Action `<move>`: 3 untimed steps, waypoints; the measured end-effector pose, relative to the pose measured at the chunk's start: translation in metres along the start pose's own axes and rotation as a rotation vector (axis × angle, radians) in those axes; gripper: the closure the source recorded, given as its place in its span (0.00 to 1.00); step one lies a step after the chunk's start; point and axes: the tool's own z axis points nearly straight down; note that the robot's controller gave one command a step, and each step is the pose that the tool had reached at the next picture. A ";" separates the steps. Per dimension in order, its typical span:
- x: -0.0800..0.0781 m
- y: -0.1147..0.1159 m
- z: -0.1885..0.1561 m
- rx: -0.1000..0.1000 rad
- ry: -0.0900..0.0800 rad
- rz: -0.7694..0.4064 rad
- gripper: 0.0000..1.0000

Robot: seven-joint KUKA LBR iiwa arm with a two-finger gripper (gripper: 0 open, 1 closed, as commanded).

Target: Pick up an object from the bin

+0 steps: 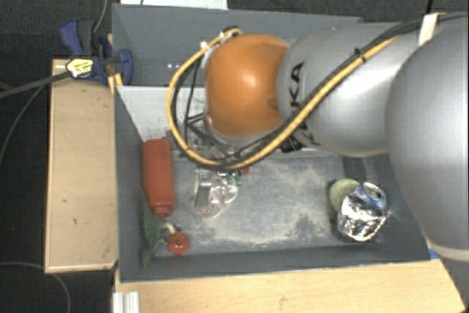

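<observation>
My gripper [212, 190] hangs low in the middle of the bin, just under the orange wrist cover. Its metal fingers reach down to a clear, glassy plastic thing [217, 200] lying on the bin floor, and that thing sits at the fingertips. A red-brown sausage-shaped cylinder [158, 176] lies upright along the left wall, a short way left of the gripper. Below it, in the front left corner, rests a small red radish with green leaves [171, 238].
A crumpled silver foil ball [361, 212] lies at the right of the bin, touching a pale green round thing [342, 191]. The arm and its orange cover with yellow cable hang over the bin's back and right half.
</observation>
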 end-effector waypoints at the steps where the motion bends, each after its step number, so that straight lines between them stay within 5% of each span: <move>1: 0.006 -0.001 -0.017 0.009 0.025 -0.007 0.00; 2: -0.005 -0.021 -0.046 -0.001 -0.001 0.102 0.00; 3: -0.007 -0.026 0.002 0.002 0.002 0.128 0.00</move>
